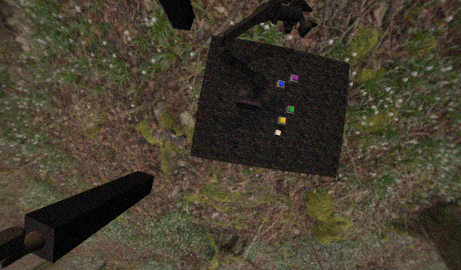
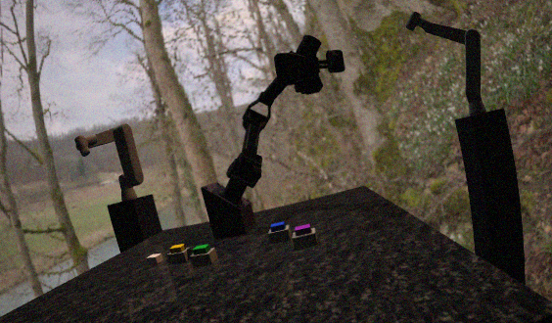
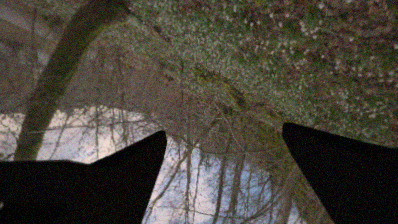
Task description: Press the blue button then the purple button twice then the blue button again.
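The blue button [image 1: 281, 83] [image 2: 278, 226] stands on the dark table [image 1: 236, 143] [image 2: 381, 274]. The purple button [image 1: 295, 78] [image 2: 302, 229] stands close beside it, on a pale-rimmed base of its own. Both caps stand up from their bases, and nothing touches them. My gripper [image 1: 309, 17] [image 3: 223, 133] is open, with a wide, empty gap between the fingers in the wrist view. In the exterior view it is a dark shape raised high above the table, away from both buttons. The wrist view shows no button.
A green button [image 1: 291, 110] [image 2: 202, 249] and a yellow button [image 1: 282, 120] [image 2: 177, 248] stand apart from the blue and purple pair. A small pale pink block [image 1: 278, 132] [image 2: 155, 257] lies beside the yellow button. Two other arms stand on dark pedestals [image 2: 493, 196] [image 2: 134, 220] off the table.
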`<action>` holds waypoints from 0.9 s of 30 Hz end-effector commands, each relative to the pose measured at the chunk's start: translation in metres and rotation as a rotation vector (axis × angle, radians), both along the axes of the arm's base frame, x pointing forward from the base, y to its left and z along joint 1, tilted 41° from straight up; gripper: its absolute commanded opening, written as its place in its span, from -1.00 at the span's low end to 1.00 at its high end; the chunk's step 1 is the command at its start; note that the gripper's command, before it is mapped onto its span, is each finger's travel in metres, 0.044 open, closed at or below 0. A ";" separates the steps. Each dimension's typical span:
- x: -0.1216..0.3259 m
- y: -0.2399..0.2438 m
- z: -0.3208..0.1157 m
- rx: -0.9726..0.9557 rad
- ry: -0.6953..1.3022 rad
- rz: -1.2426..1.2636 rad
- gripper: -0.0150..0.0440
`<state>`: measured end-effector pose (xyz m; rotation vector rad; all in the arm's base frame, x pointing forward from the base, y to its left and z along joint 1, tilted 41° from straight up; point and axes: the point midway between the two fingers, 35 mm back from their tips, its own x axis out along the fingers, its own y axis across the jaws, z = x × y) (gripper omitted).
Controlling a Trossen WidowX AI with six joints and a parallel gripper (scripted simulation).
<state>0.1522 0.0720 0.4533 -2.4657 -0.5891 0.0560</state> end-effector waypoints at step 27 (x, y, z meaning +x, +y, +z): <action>0.045 0.020 -0.294 1.871 2.050 -1.314 0.86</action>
